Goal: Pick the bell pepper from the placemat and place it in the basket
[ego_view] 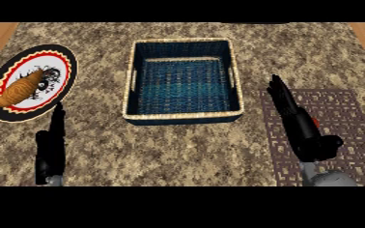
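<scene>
**Counter Layout and Hand Status**

1. Far left: a round plate (61, 60) with a black rim and red ring lies on the stone counter (185, 154). A brown bread roll (21, 91) rests on it, long axis running from near-left to far-right.

2. Left hand (51, 145): positioned just near the plate, fingers straight and pointing far, holding nothing. The fingertips reach the plate's near edge.

3. Centre: a rectangular woven basket (182, 118) with a blue interior and pale rim stands on the counter, between the plate and the placemat.

4. Right: a brown lattice placemat (342, 111) lies just right of the basket.

5. Right hand (303, 125): positioned over the placemat's left part, fingers extended straight toward far-left, not curled round anything.

6. Bell pepper (314, 121): only a small red-orange sliver shows at the right edge of the right hand, on the placemat. The hand covers the rest. Its long axis and pointing direction cannot be determined, nor whether the hand touches it.
</scene>
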